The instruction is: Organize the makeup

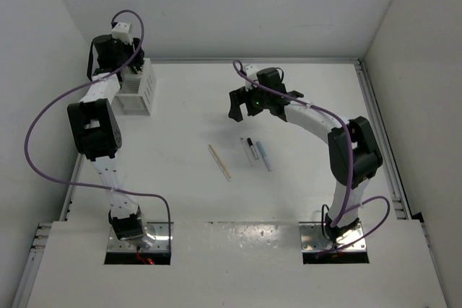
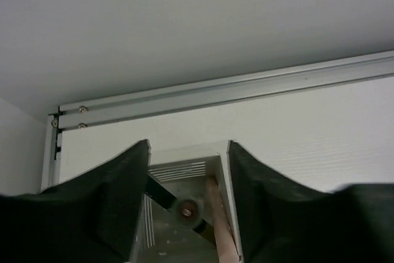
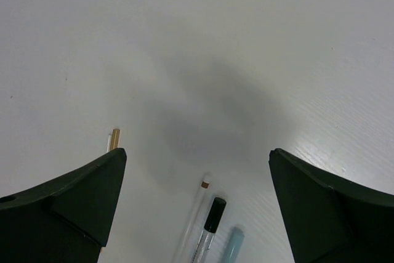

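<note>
Hovering over the white slatted box (image 1: 144,97) at ten o'clock on the table (image 1: 180,200) with the left gripper (image 1: 130,66), fingers parted and pinching nothing. Looking down through the left wrist camera: a peach stick (image 2: 219,226) and a black stick (image 2: 160,194) leaning inside the compartment, plus a round end that may belong to a third, hard to tell this close. Judged as the drop-off step for the peach stick, finished except for lifting out.

Holding the right gripper (image 1: 244,110) spread wide and empty, at twelve o'clock from the sticks lying on the table. Near the table's centre, well apart from the box: a long tan wooden stick (image 1: 219,161) at nine o'clock of the group. Then a thin white stick (image 1: 246,152), a black-capped pencil (image 1: 252,149) and a pale blue stick (image 1: 264,157) at three o'clock, close side by side.

Next, probably: lowering the right gripper over one stick, straddling it across its length and closing without nudging the neighbours. For the left, lifting straight up, clear of the box wall.
</note>
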Robot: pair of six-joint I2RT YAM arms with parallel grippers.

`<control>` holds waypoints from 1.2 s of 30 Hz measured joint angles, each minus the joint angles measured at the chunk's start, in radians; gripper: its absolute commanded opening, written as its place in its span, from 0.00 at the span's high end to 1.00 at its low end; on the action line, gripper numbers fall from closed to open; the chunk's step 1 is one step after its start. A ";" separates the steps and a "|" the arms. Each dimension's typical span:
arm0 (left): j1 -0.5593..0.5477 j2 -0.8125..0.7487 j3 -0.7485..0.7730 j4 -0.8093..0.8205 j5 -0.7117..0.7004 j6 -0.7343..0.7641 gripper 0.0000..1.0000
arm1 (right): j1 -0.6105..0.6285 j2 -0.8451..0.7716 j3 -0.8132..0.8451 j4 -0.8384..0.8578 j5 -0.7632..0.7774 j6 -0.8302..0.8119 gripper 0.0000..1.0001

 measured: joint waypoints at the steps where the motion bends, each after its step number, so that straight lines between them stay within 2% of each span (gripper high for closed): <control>1: 0.000 0.000 0.004 0.004 0.003 -0.001 0.29 | 0.000 0.000 0.000 -0.005 0.001 -0.002 0.00; 3: 0.002 0.000 0.008 0.005 0.020 0.001 0.26 | 0.000 0.000 0.000 -0.018 0.005 -0.006 0.00; 7: 0.006 -0.013 0.008 -0.031 0.063 0.040 0.26 | 0.000 -0.007 0.000 -0.076 0.040 -0.017 0.00; 8: 0.007 -0.025 0.008 -0.052 0.079 0.063 0.28 | 0.000 -0.013 0.000 -0.101 0.056 -0.021 0.00; 10: 0.006 -0.061 0.005 -0.092 0.113 0.106 0.38 | 0.000 -0.029 -0.002 -0.144 0.083 -0.025 0.00; 12: -0.003 -0.133 -0.029 -0.135 0.139 0.171 0.44 | 0.000 -0.057 -0.010 -0.183 0.110 -0.027 0.00; 14: -0.027 -0.256 -0.114 -0.186 0.155 0.241 0.46 | 0.000 -0.100 -0.039 -0.200 0.141 -0.023 0.00; 17: -0.109 -0.454 -0.250 -0.262 0.182 0.274 0.52 | 0.000 -0.176 -0.122 -0.214 0.200 -0.004 0.04; 20: -0.224 -0.594 -0.372 -0.297 0.183 0.205 0.56 | 0.000 -0.246 -0.216 -0.219 0.257 0.026 0.25; 21: -0.259 -0.621 -0.414 -0.301 0.181 0.171 0.58 | 0.000 -0.264 -0.246 -0.221 0.269 0.031 0.41; 22: -0.293 -0.643 -0.462 -0.307 0.170 0.132 0.58 | 0.000 -0.278 -0.272 -0.218 0.278 0.034 0.45; 26: -0.398 -0.644 -0.631 -0.362 0.079 -0.014 0.56 | 0.001 -0.282 -0.321 -0.242 0.286 0.047 0.48; 28: -0.435 -0.643 -0.700 -0.402 0.037 -0.066 0.55 | 0.001 -0.269 -0.321 -0.267 0.282 0.048 0.52; 31: -0.488 -0.648 -0.755 -0.425 0.005 -0.114 0.54 | 0.001 -0.246 -0.328 -0.283 0.267 0.064 0.56; 36: -0.527 -0.709 -0.793 -0.415 -0.011 -0.156 0.53 | 0.003 -0.243 -0.435 -0.277 0.258 0.104 0.57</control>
